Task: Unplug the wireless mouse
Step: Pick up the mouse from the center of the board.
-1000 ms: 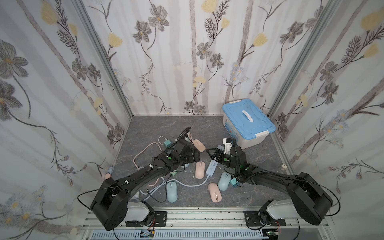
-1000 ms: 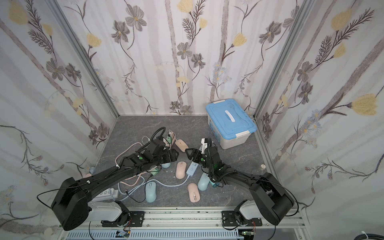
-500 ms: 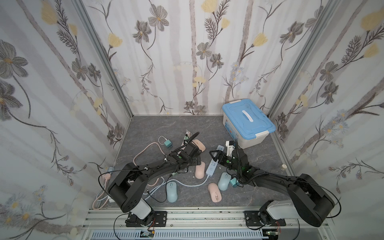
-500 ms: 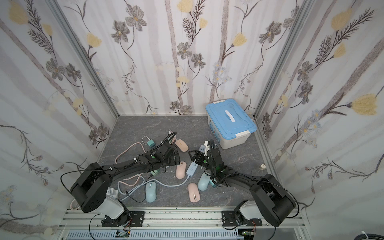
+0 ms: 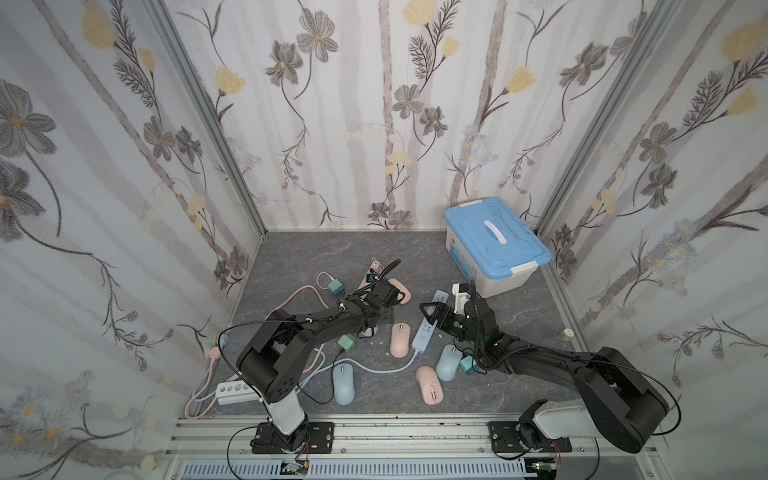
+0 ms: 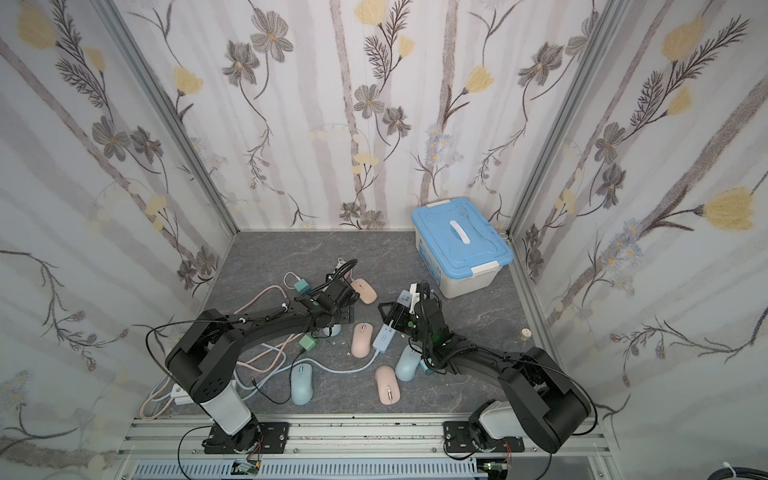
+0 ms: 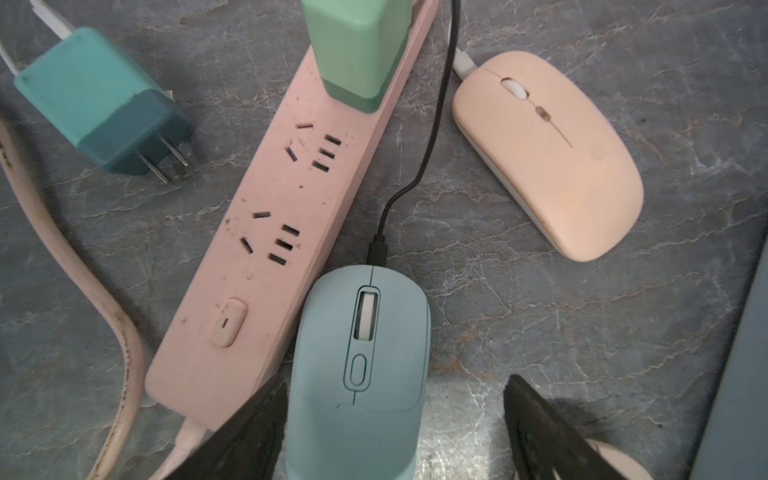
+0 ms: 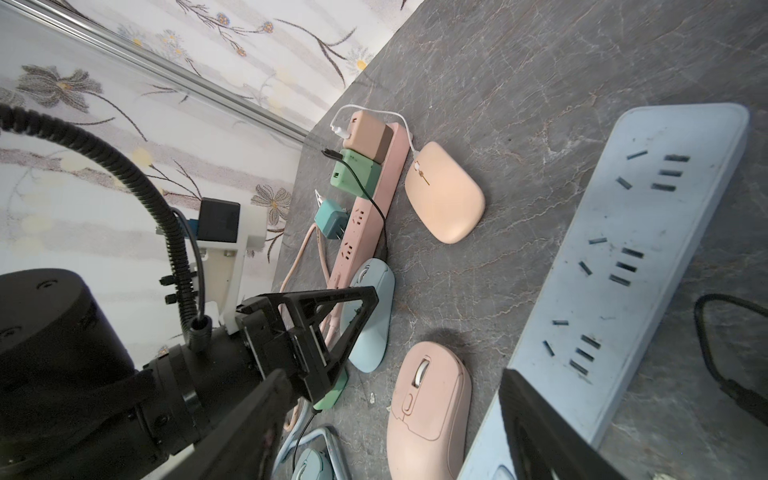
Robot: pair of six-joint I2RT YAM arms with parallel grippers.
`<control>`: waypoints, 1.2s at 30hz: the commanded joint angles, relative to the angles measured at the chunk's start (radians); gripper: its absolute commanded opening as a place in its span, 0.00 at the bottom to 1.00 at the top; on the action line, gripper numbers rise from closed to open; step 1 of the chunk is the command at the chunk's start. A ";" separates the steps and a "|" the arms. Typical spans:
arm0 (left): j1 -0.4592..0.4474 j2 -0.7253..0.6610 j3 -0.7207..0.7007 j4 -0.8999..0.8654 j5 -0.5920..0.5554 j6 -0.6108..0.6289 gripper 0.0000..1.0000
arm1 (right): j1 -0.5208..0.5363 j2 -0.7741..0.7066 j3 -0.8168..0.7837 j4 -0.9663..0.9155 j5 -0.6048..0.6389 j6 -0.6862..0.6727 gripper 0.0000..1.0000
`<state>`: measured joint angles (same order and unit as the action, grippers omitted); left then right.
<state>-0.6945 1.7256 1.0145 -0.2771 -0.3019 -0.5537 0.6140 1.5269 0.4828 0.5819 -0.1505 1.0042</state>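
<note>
You have three blue mice (image 5: pixel 344 383), three pink mice (image 5: pixel 400 340) and three power strips (image 5: pixel 424 332) on the desk (image 5: pixel 311 253). Left gripper (image 7: pixel 397 380) fingers are spread astride the cabled blue mouse (image 7: pixel 359 353), mid-desk beside the pink strip (image 7: pixel 266 249). Right gripper (image 8: pixel 392 374) is spread wide, empty. Box label (image 5: pixel 459 255) is unreadable.

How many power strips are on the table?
3: a pink plastic power strip under the left arm, a pale blue plastic strip mid-table, a white strip beside the left arm's base. Arms may hide others.
</note>
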 commanded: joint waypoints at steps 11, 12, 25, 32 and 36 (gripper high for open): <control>-0.029 0.115 0.027 -0.049 -0.038 0.027 0.77 | -0.006 0.006 -0.015 0.058 0.006 0.011 0.80; -0.032 0.117 0.031 -0.060 -0.051 0.028 0.77 | -0.005 0.004 -0.017 0.057 0.009 0.012 0.80; -0.040 0.135 0.013 -0.110 -0.045 0.034 0.71 | -0.007 0.005 -0.018 0.059 0.012 0.019 0.80; -0.041 0.132 0.011 -0.112 0.026 0.017 0.65 | -0.007 -0.001 -0.020 0.052 0.014 0.017 0.80; -0.041 0.116 0.027 -0.174 0.009 0.000 0.73 | -0.008 -0.004 -0.019 0.050 0.016 0.016 0.80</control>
<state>-0.7330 1.8420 1.0386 -0.3107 -0.3496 -0.5495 0.6075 1.5272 0.4622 0.5945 -0.1505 1.0157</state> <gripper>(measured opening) 0.732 0.800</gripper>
